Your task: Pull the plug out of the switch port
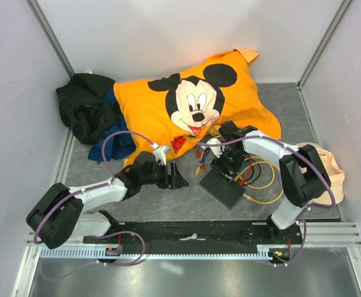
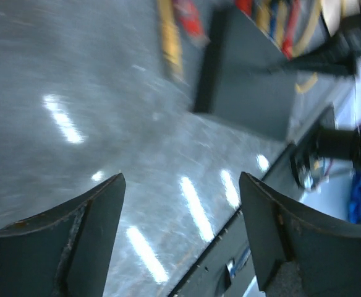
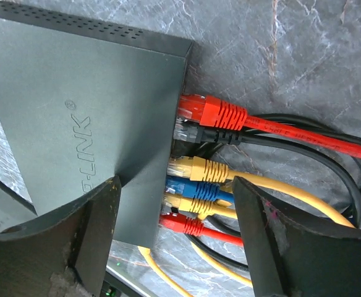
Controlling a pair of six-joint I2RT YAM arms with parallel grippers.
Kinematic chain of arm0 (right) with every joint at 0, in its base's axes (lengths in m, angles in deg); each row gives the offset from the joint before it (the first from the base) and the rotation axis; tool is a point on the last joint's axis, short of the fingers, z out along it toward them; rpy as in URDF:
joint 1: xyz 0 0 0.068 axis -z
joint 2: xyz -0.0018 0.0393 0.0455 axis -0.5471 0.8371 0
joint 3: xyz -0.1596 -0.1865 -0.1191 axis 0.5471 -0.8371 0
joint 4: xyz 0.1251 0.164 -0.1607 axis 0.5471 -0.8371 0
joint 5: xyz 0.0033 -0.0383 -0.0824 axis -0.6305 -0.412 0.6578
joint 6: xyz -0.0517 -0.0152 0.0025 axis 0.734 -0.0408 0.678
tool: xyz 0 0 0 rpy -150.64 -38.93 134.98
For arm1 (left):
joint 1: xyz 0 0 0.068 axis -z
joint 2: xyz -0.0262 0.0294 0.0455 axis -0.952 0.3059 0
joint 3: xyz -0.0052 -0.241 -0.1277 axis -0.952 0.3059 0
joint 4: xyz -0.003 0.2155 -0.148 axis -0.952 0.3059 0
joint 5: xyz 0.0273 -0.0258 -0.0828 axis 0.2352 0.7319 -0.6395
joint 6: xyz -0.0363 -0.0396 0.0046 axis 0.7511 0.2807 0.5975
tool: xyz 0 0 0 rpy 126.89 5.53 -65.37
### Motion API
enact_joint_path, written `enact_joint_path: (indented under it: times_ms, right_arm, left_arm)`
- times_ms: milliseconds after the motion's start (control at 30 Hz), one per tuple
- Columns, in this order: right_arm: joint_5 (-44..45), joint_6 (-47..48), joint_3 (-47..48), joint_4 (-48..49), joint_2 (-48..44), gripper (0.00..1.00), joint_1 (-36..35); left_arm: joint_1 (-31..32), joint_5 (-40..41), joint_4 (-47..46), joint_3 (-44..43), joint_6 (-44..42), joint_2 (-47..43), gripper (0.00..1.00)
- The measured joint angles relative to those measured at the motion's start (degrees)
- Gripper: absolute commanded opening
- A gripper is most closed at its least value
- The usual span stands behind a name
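The switch [image 1: 224, 187] is a flat dark grey box on the table in front of the cushion. In the right wrist view the switch [image 3: 75, 124] has several plugs in its side: red [image 3: 214, 112], black [image 3: 208, 135], yellow [image 3: 202, 168], blue [image 3: 199, 189], a second yellow [image 3: 196, 206] and a second red [image 3: 186, 224]. My right gripper [image 3: 175, 182] is open above the switch's port edge, with the lower plugs between its fingers; it also shows from above [image 1: 228, 162]. My left gripper [image 1: 177, 178] is open and empty over bare table [image 2: 182, 179], left of the switch [image 2: 248, 93].
An orange Mickey Mouse cushion [image 1: 193, 102] lies behind the switch. A black heap of cloth [image 1: 84, 108] and blue cloth [image 1: 115, 143] lie at the back left. Yellow, red and black cables [image 1: 264, 179] loop right of the switch. A beige object [image 1: 330, 170] sits at the right wall.
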Motion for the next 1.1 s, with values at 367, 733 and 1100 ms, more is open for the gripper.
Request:
enact_joint_path:
  times_ms: [367,733,1100]
  right_arm:
    - [-2.10,-11.26,10.25,-5.79,10.40,0.68,-0.28]
    - [-9.42,-23.78,23.74,-5.40,20.52,0.68,-0.44]
    - [-10.40,-22.36,29.62,0.68,17.05,0.84,-0.57]
  left_arm:
    - [10.54,-0.28,-10.58,2.32,0.20,6.60,0.11]
    - [12.33,5.81,-11.56,-0.09,-2.38,10.88,0.02]
    - [3.13,7.13,0.24,-7.61,-6.86,10.82,0.02]
